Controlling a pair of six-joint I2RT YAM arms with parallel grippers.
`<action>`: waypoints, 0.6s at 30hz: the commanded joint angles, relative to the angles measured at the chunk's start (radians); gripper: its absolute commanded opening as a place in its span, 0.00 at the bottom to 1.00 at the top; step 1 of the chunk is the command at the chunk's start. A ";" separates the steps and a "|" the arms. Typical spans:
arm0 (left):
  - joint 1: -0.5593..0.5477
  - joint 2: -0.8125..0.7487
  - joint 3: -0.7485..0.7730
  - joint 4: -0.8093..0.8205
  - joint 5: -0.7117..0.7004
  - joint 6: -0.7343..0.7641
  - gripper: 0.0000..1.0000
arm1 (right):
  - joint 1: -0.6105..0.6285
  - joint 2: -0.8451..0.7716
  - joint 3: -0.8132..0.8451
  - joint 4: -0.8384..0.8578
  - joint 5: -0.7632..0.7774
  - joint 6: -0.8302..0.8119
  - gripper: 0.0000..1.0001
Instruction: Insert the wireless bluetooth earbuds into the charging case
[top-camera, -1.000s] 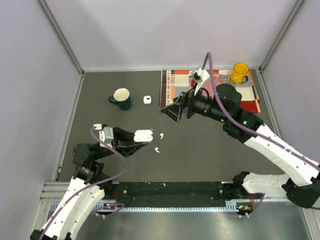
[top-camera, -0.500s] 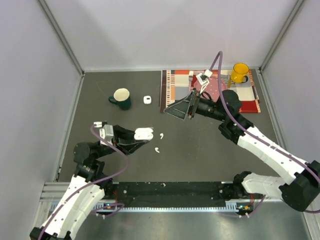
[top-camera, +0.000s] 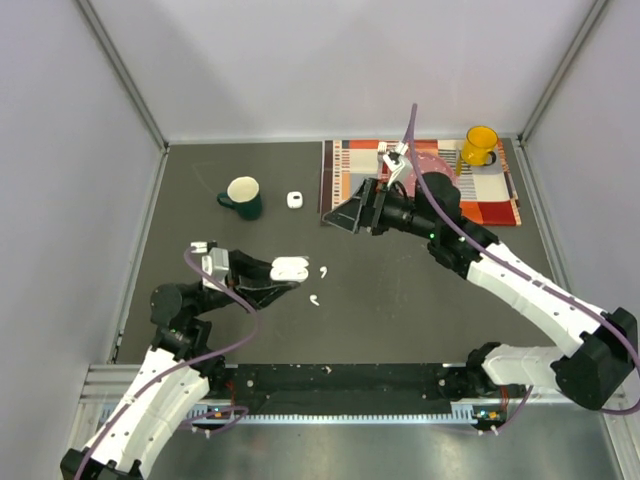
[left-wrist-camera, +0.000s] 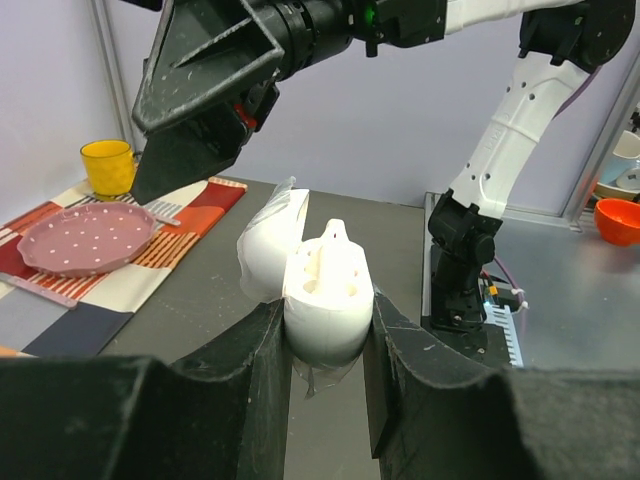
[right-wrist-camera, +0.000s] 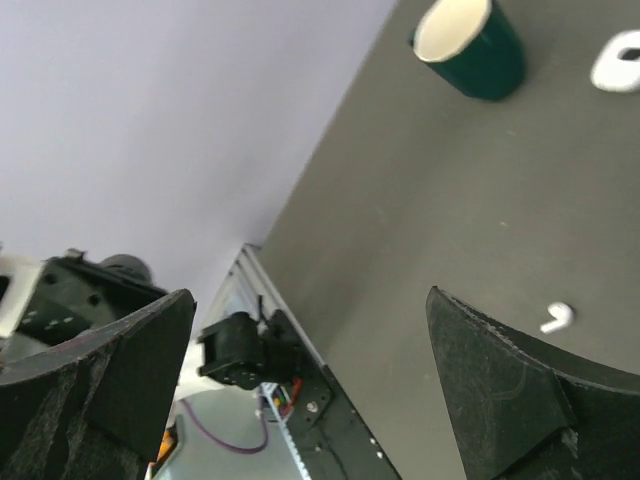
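Observation:
My left gripper (top-camera: 286, 274) is shut on the white charging case (top-camera: 288, 267), held well above the table with its lid open. The left wrist view shows the case (left-wrist-camera: 326, 300) clamped between both fingers, lid (left-wrist-camera: 268, 243) tipped back to the left and a small white piece standing up at its far rim. Two wireless bluetooth earbuds lie on the dark table to the right of the case, one (top-camera: 323, 270) close by and the other (top-camera: 314, 299) nearer me. My right gripper (top-camera: 344, 214) hangs open and empty above the table, beyond them. One earbud (right-wrist-camera: 555, 317) shows in the right wrist view.
A green mug (top-camera: 243, 196) and a second small white case (top-camera: 294, 200) stand at the back left. A striped placemat (top-camera: 340, 172) at the back right carries a pink plate (left-wrist-camera: 85, 235) and a yellow mug (top-camera: 480, 145). Walls enclose the table on three sides.
The right arm has shifted and turned its wrist, with its open gripper staying near the placemat's left edge. The left gripper and the case have not moved.

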 joint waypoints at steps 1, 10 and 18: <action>-0.007 0.013 -0.010 0.063 0.020 -0.018 0.00 | 0.076 0.007 0.115 -0.205 0.249 -0.132 0.99; -0.010 0.048 0.005 0.076 0.057 -0.044 0.00 | 0.183 0.078 0.201 -0.266 0.311 -0.218 0.99; -0.015 0.022 -0.002 0.068 0.054 -0.029 0.00 | 0.229 0.129 0.247 -0.280 0.196 -0.247 0.99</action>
